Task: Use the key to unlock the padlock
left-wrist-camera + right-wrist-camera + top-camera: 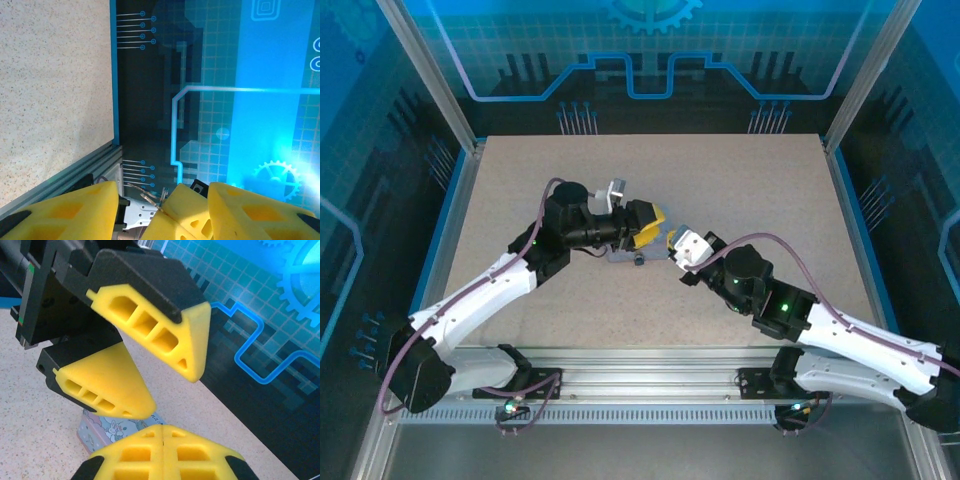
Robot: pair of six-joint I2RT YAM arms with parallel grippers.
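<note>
A pale blue tin [107,426] printed with cartoon rabbits lies on the table. In the top view this tin [618,256] has a small dark piece [638,261] near the middle of its near edge, possibly the padlock; I cannot tell. My left gripper [657,227] hovers over the tin's right end, open, its yellow fingers [107,382] spread apart. My right gripper [164,430] is shut, pads pressed flat together, tip just below the left fingers. That right tip [186,207] sits just beyond the left gripper's [164,190] fingers. The key is hidden.
The speckled beige table [740,190] is ringed by a blue rim and aluminium posts [428,75]. Blue printed walls stand behind and beside it. Both arms meet near the table's middle, with cables looping over them.
</note>
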